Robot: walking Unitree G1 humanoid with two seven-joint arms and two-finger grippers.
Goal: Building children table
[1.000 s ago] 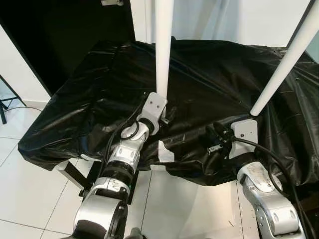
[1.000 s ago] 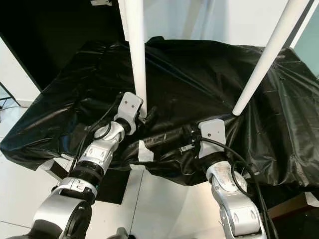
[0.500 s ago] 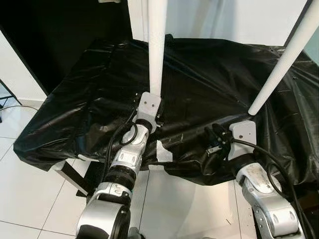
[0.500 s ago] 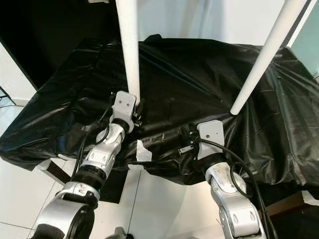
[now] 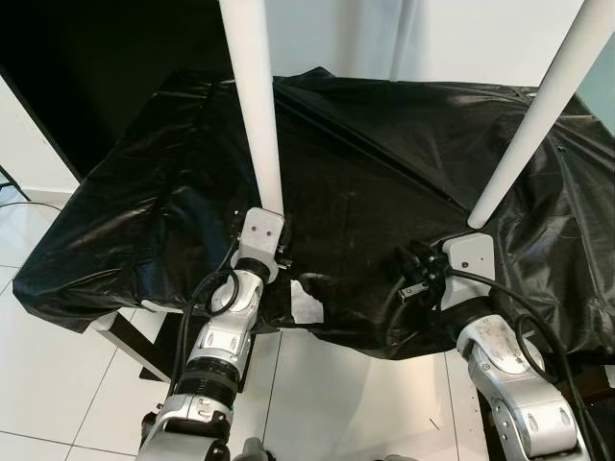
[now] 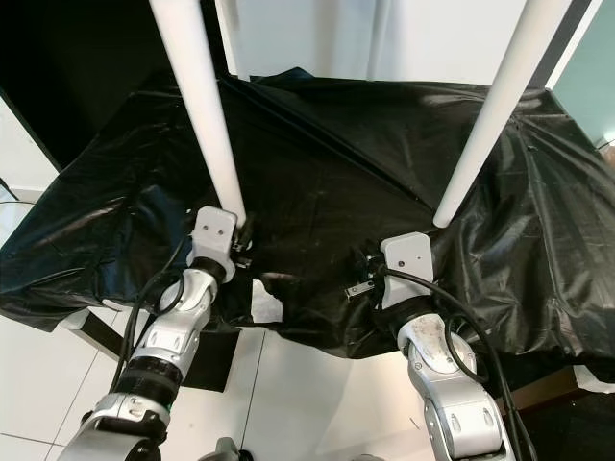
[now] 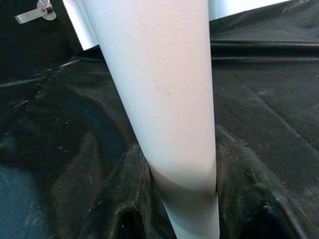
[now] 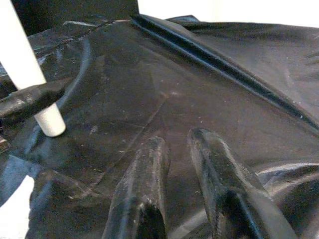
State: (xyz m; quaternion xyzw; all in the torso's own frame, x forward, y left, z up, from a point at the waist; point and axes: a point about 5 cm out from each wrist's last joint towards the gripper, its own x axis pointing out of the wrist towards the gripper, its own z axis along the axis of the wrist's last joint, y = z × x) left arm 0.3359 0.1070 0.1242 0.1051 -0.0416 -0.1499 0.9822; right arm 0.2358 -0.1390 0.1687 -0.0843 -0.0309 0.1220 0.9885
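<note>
Black plastic sheeting (image 5: 384, 163) covers the upturned table, and two white legs stick up from it. The left leg (image 5: 255, 115) leans to the left at its top. My left gripper (image 5: 277, 252) sits at that leg's base, shut on it; in the left wrist view the leg (image 7: 164, 89) runs down between two dark fingers. The right leg (image 5: 533, 115) slants up to the right. My right gripper (image 5: 415, 274) hovers a little above the sheet just left of that leg's base, its fingers (image 8: 144, 169) close together with nothing between them.
A bare white patch (image 5: 306, 305) shows at the sheet's near edge between my arms. White floor tiles (image 5: 58, 384) lie in front and to the left. A dark wooden piece (image 5: 135, 336) sticks out under the sheet's left corner. A dark opening (image 5: 96, 58) stands behind on the left.
My left gripper has drawn back toward me and leftward at the left leg's base, and the leg now leans left instead of standing straight. The view has shifted a little. The right gripper stays put.
</note>
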